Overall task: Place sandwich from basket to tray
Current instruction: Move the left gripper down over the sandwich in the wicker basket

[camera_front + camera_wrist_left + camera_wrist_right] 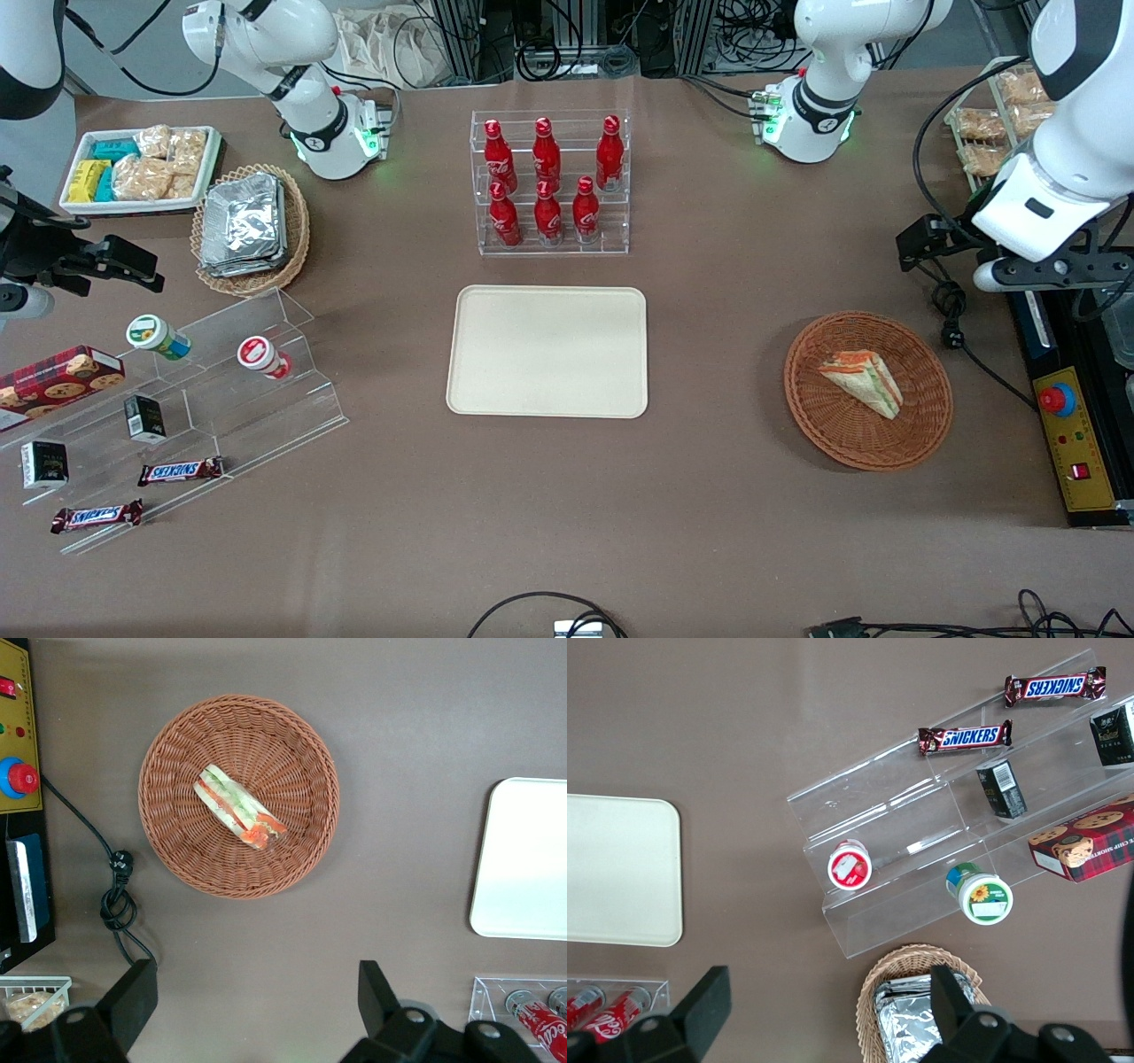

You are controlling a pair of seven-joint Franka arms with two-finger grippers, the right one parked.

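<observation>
The sandwich point(864, 381) lies on its side in the round reddish-brown wicker basket point(828, 430), toward the working arm's end of the table. It also shows in the left wrist view point(239, 806), in the basket point(177, 753). The cream tray point(549, 350) lies bare at the table's middle, and its edge shows in the wrist view point(523, 859). My left gripper point(1050, 273) hangs high above the table, farther from the front camera than the basket and off to its side. It is open and empty point(257, 1001), with bare table between its fingers.
A clear rack of red bottles point(549, 182) stands just farther from the front camera than the tray. A yellow control box with a red button point(1067, 434) and a black cable with a plug point(952, 337) lie beside the basket. A wire rack of snack packets point(992, 124) stands near the arm.
</observation>
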